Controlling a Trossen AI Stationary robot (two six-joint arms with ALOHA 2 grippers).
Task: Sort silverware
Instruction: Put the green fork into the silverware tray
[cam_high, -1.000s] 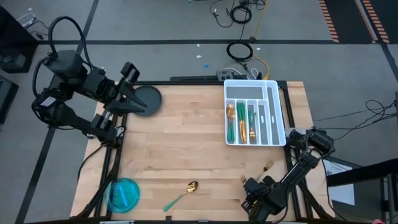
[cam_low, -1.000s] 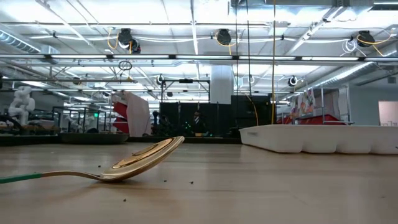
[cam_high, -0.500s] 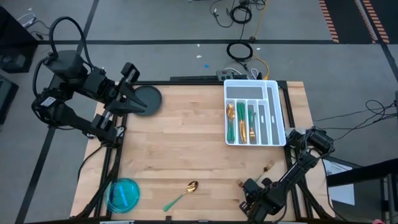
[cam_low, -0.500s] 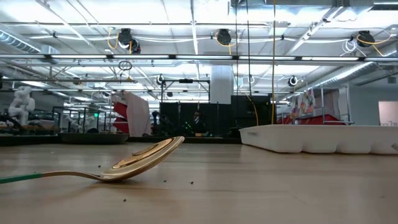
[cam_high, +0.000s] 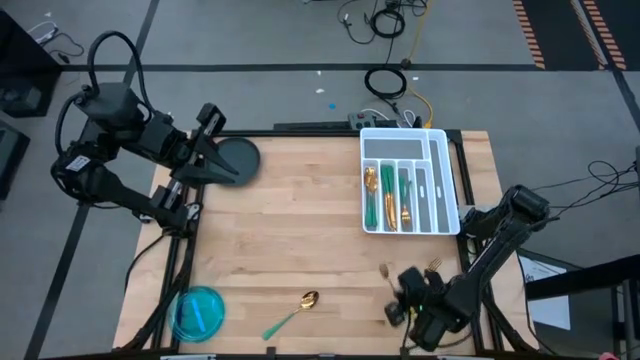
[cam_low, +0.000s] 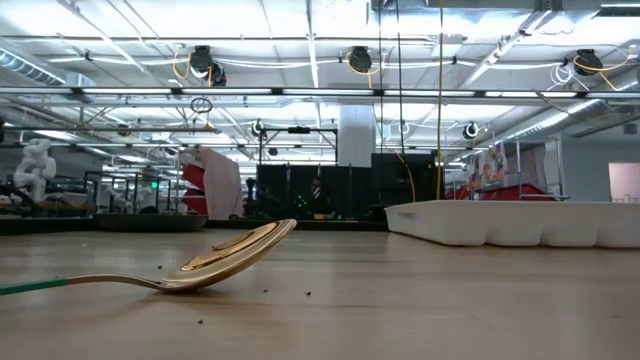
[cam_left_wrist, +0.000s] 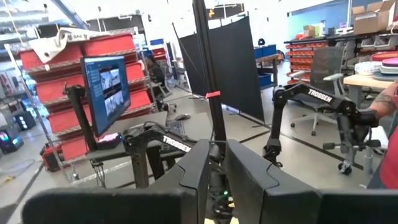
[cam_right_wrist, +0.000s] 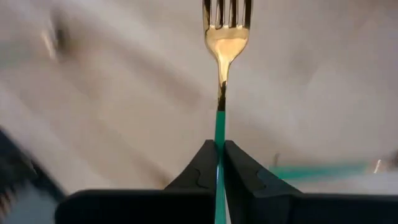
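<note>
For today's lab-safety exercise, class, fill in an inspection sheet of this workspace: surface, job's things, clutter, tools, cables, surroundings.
Surface: wooden table, specks near the spoon.
Job's things: spoon loose at the front edge; fork held; more silverware in the white divided tray.
Clutter: blue dish at front left corner; black disc at back left.
Tools: right tool shut on the fork handle; left tool slightly open, waiting by the disc.
Cables: coils on the floor behind the table.
Surroundings: monitor, shelving, a person's arm.

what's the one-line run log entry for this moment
right claw: shut on fork | left claw: slightly open, idle by dark disc | spoon: on table
</note>
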